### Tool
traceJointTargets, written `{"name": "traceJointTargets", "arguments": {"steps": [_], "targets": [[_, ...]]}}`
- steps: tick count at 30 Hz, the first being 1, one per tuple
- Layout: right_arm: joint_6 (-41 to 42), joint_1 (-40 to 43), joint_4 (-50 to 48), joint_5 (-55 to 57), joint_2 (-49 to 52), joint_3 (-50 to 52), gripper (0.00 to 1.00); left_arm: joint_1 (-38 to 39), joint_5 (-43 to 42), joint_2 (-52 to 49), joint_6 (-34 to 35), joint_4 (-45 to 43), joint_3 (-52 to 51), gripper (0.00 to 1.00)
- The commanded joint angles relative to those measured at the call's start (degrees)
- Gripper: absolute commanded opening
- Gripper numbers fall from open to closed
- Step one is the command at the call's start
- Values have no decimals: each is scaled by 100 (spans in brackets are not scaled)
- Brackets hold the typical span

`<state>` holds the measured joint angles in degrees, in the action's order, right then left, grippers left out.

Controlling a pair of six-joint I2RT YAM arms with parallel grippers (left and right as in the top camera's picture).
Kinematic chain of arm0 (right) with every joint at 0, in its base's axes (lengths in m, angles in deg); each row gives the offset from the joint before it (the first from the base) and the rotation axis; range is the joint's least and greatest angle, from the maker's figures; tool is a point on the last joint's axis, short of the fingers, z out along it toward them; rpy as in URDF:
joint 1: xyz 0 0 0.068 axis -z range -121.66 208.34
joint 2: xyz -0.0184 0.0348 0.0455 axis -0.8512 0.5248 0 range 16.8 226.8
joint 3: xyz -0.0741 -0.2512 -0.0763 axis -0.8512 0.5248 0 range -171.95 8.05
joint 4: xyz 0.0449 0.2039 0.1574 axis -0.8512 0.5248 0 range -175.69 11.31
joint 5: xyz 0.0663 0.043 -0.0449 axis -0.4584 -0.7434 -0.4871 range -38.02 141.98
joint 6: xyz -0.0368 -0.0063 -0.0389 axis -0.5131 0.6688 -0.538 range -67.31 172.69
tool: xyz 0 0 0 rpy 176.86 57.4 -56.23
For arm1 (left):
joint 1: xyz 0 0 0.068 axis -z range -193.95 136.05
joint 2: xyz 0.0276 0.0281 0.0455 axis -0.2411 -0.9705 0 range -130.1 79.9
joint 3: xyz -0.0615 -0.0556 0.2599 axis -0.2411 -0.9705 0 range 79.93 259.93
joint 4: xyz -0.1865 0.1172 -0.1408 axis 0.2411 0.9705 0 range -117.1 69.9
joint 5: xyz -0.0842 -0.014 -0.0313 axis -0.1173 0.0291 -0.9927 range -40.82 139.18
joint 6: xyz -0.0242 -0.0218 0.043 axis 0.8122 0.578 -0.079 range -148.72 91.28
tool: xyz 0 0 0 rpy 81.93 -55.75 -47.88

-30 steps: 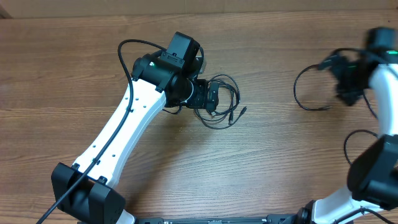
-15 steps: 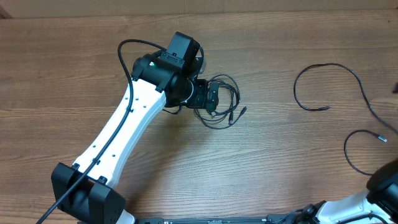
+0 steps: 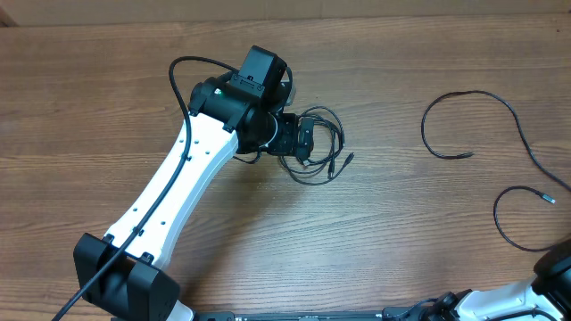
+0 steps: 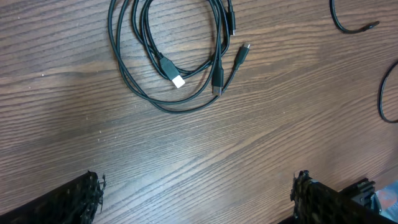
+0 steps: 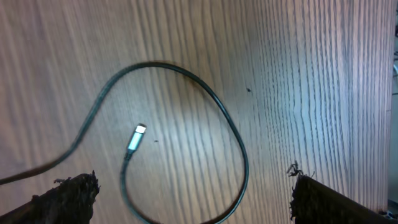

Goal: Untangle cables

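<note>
- Overhead view: the left gripper (image 3: 302,138) hangs released and empty over a tangled bundle of cables (image 3: 319,147). It looks placed there to pick one strand out of the knot.
- Left wrist view: the bundle lies just ahead of the spread fingertips, untouched, with a white plug (image 4: 177,81) in the middle of its overlapping loops.
- Right wrist view: the right gripper (image 5: 196,202) is also spread wide and holds nothing. A loose cord (image 5: 186,78) curls on the wood ahead of it, and its silver plug (image 5: 137,134) sits inside the loop.
- The loose cord lies far off to the left gripper's right, well apart from the bundle, probably so that it cannot snag again.
- The wooden table (image 3: 401,250) is brown, grained and flat, with nothing on it but cables. A pale strip runs beyond its far edge, and little else of the room shows.
</note>
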<state>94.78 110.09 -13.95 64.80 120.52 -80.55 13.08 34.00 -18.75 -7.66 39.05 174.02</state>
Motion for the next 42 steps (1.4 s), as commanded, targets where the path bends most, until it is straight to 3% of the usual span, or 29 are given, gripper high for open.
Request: {"name": "traceJointTargets", "arguments": {"steps": [1, 12, 17, 21, 28, 36, 42], "targets": [[-256, 39, -214, 170, -9, 299, 100, 44, 35, -46, 79, 4, -11, 100], [-1088, 643, -835, -389, -7, 778, 95, 44, 76, -46, 76, 87, -11, 100], [-1093, 726, -1178, -398, -7, 1152, 93, 44, 76, -46, 76, 103, -13, 100], [-1091, 704, -1375, -409, -7, 1373, 84, 44, 76, -46, 76, 136, -13, 100], [-1062, 745, -1814, -409, -7, 1956, 82, 44, 74, -46, 11, 136, -13, 100], [-699, 748, -1873, -391, -4, 2116, 69, 44, 74, -46, 13, 142, -13, 100], [-546, 748, -2033, -393, -2, 2275, 69, 44, 74, -46, 13, 136, -13, 100]]}}
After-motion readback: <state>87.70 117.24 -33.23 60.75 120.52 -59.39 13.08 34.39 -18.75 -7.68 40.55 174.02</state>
